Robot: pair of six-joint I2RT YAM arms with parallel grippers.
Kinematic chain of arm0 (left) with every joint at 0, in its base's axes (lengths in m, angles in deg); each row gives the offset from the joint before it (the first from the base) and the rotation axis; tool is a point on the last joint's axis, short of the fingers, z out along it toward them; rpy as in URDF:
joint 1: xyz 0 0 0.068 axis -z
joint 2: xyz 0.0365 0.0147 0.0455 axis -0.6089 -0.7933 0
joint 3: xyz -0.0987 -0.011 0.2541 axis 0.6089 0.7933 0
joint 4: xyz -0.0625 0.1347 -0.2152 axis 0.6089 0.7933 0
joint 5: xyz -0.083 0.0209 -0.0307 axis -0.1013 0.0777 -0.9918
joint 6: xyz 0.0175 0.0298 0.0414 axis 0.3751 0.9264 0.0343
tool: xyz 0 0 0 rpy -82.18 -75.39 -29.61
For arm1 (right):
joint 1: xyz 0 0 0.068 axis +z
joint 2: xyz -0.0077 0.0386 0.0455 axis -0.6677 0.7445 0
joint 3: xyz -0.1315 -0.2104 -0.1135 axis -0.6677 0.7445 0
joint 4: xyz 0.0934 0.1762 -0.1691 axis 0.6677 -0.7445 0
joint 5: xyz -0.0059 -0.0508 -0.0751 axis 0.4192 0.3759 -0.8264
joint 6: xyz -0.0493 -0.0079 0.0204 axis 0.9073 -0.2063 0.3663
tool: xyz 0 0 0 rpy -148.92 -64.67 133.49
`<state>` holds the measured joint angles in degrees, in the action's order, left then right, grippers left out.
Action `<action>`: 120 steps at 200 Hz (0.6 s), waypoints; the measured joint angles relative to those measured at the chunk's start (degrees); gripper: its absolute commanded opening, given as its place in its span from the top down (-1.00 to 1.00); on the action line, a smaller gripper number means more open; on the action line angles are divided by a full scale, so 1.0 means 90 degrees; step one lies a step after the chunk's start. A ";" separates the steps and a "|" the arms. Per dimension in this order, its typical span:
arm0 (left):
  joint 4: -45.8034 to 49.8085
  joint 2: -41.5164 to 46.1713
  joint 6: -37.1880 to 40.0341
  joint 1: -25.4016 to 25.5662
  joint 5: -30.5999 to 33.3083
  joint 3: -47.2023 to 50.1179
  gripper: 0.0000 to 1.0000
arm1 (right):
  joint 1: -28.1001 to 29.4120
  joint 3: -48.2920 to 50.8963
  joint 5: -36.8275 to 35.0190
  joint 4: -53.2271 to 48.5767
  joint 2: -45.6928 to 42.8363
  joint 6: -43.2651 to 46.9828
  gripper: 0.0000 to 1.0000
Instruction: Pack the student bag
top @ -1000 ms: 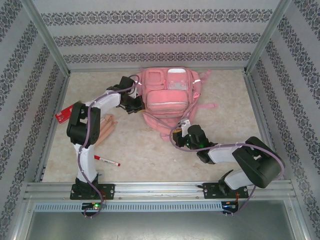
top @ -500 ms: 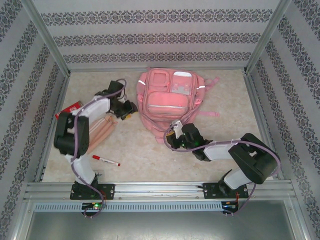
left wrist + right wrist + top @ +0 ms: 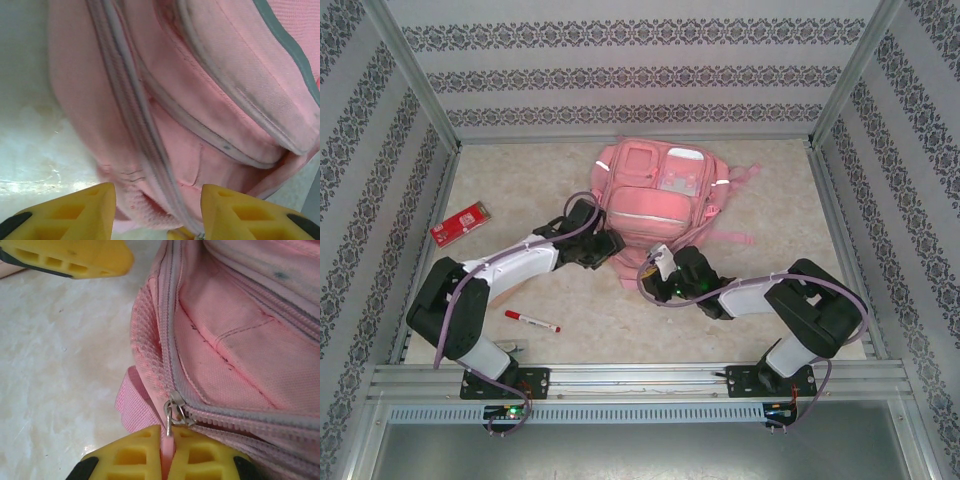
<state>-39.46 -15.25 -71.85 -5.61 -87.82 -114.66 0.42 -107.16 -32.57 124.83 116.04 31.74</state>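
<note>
The pink student bag lies flat on the table with its front pockets up. My right gripper is at its near edge, shut on the pink zipper pull. Just above the fingertips sits the metal slider, on the grey zipper of the bag. My left gripper is at the bag's near left corner. It is open, its yellow fingers standing either side of the bag's edge seam and zipper without pinching it. One left fingertip shows in the right wrist view.
A red card lies by the left wall. A red and white pen lies near the left arm's base. Metal frame rails and patterned walls close in the table on three sides.
The left arm swung from the bag's left side down to its near left corner, and its jaws opened. The bag shifted a little. The right gripper moved slightly left, still pinching the pull.
</note>
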 measured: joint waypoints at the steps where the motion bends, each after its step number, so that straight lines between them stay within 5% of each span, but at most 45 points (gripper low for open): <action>1: -0.0010 0.0000 -0.0015 0.0010 0.0017 0.0007 0.04 | 0.0007 -0.0002 0.0002 -0.0002 0.0002 0.0005 1.00; 45: -0.0981 -0.0459 -0.0665 0.0253 0.0500 0.0301 0.19 | 0.0080 -0.0017 0.0015 -0.0002 0.0032 0.0112 1.00; 78: -0.1224 -0.0648 -0.0719 0.0240 0.0563 0.0389 1.00 | 0.0075 -0.0019 -0.0058 -0.0002 0.0036 0.0087 1.00; 120: -0.0811 -0.0461 0.0029 -0.0010 0.0321 0.0277 1.00 | -0.0080 0.0063 -0.0231 0.0138 0.0007 -0.0136 1.00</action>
<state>-46.76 -19.40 -71.59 -5.69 -84.94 -112.17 -0.31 -106.59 -34.65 126.08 116.11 30.52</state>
